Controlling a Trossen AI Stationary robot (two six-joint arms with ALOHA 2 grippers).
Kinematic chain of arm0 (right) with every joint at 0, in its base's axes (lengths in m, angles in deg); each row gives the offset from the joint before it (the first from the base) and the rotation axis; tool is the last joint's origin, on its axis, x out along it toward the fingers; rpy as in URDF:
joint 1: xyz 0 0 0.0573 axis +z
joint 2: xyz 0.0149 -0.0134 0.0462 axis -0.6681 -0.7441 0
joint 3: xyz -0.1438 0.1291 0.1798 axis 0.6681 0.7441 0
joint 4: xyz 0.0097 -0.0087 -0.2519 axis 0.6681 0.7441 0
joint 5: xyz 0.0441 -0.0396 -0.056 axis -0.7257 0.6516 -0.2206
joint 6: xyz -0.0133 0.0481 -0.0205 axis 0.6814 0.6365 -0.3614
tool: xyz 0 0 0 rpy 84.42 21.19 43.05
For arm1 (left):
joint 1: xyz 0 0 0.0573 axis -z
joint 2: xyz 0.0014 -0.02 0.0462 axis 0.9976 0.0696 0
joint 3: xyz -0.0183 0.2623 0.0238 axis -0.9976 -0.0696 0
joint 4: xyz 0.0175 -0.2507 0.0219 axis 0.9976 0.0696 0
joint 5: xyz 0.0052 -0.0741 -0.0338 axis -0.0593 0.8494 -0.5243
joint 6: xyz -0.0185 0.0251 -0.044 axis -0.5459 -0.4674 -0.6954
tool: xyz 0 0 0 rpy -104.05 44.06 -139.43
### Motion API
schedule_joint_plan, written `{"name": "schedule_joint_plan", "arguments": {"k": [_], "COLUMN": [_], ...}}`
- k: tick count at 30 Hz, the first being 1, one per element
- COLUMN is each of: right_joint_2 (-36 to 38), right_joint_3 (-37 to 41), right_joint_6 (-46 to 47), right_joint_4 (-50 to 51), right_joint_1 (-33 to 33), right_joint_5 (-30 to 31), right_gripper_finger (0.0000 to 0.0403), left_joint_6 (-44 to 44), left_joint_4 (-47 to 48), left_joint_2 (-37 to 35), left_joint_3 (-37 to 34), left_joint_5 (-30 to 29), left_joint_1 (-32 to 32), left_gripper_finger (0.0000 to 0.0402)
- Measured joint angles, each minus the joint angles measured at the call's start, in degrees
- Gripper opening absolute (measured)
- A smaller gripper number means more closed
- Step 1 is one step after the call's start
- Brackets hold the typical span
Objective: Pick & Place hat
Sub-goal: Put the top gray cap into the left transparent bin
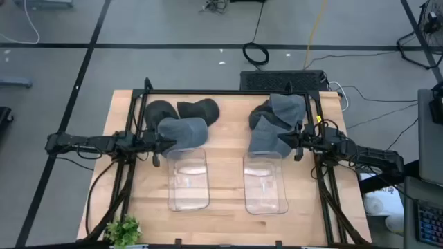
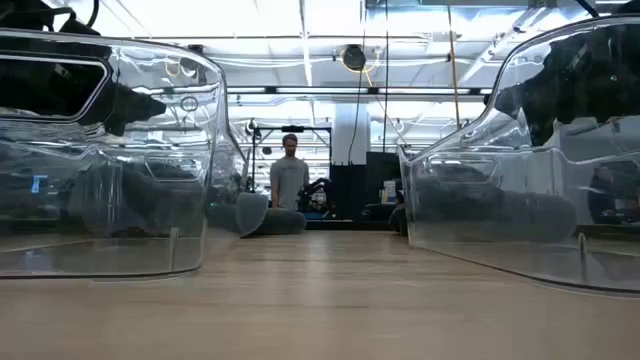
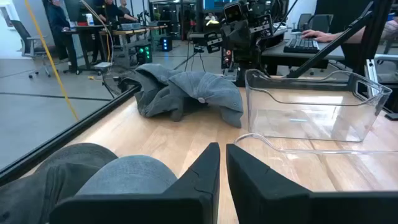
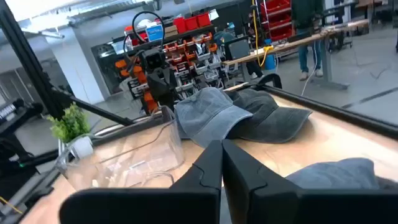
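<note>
High view: wooden tabletop (image 1: 221, 207) on a grey floor with cables behind; two clear bins (image 1: 188, 179) (image 1: 265, 182) side by side at centre, small plant (image 1: 124, 229) at the near left corner. Hats lie in two piles, left pile (image 1: 181, 121) and right pile (image 1: 277, 121), each just behind its bin. Left end effector (image 1: 168, 143) sits beside the left pile, right end effector (image 1: 287, 142) beside the right pile. Low view: bin walls fill both sides, a person (image 2: 289, 180) stands far back in the lab. Left wrist view: fingers nearly together, nothing gripped, a grey hat (image 3: 124, 177) right beside them. Right wrist view: fingers closed, empty, hats (image 4: 230, 118) ahead.
</note>
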Motion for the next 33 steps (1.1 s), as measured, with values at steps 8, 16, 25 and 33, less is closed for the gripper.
{"name": "schedule_joint_plan", "arguments": {"k": [8, 16, 25, 33], "right_joint_2": [0.00, 0.00, 0.04, 0.04], "right_joint_3": [-0.01, -0.02, 0.00, 0.05], "right_joint_6": [2.24, -8.43, -4.21, -7.83], "right_joint_4": [0.66, 1.13, -8.06, -15.18], "right_joint_1": [0.04, 0.07, 0.04, 0.00], "right_joint_5": [-0.53, -1.25, 11.25, 19.54], "right_gripper_finger": [0.0000, 0.0000, 0.0000, 0.0000], "left_joint_6": [0.01, 0.00, 0.00, -0.01], "left_joint_4": [0.00, -0.02, -0.01, -0.18], "left_joint_2": [0.00, -0.01, -0.02, 0.00], "left_joint_3": [0.00, 0.00, 0.00, 0.00], "left_joint_5": [0.02, 0.02, 0.02, 0.04], "left_joint_1": [0.00, 0.02, 0.02, 0.02], "left_gripper_finger": [0.0037, 0.0037, 0.0037, 0.0037]}}
